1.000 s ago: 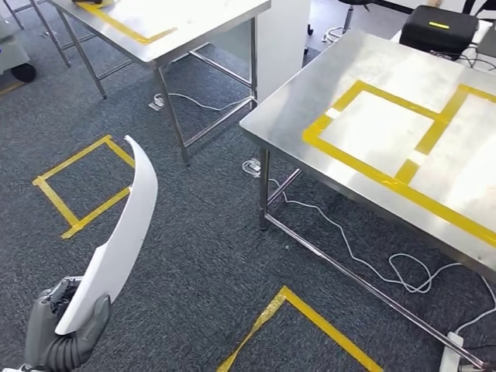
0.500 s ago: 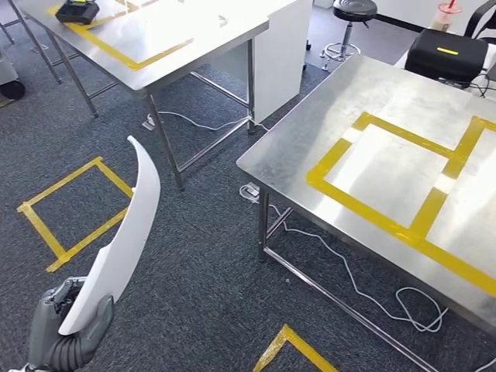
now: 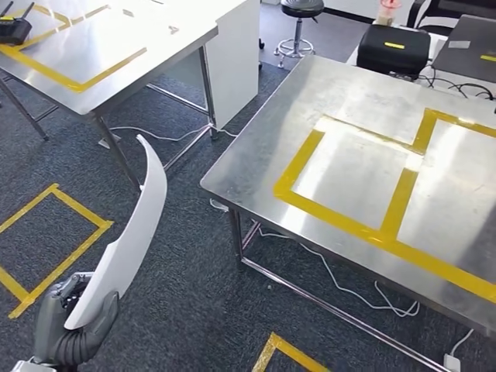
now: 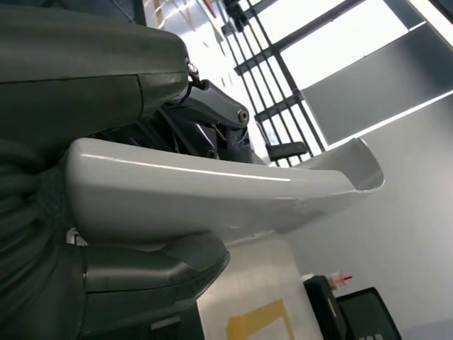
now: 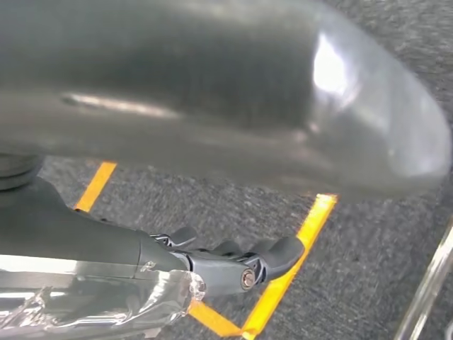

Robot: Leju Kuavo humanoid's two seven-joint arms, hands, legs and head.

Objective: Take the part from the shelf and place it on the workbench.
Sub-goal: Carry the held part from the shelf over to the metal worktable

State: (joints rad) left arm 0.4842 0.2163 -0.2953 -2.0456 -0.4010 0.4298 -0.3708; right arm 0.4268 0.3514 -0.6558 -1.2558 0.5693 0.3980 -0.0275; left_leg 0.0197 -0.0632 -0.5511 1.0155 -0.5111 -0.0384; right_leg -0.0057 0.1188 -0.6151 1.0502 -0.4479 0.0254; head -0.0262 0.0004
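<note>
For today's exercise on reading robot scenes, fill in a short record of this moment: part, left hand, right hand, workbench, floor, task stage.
part: long curved white panel, upright, tip pointing up and away from the robot
left hand: grips the panel's lower end
right hand: hangs over the carpet, fingers curled, holding nothing
workbench: steel table ahead on the right, marked with yellow tape rectangles
floor: dark carpet with yellow tape squares and white cables
task stage: part carried, not yet placed
</note>
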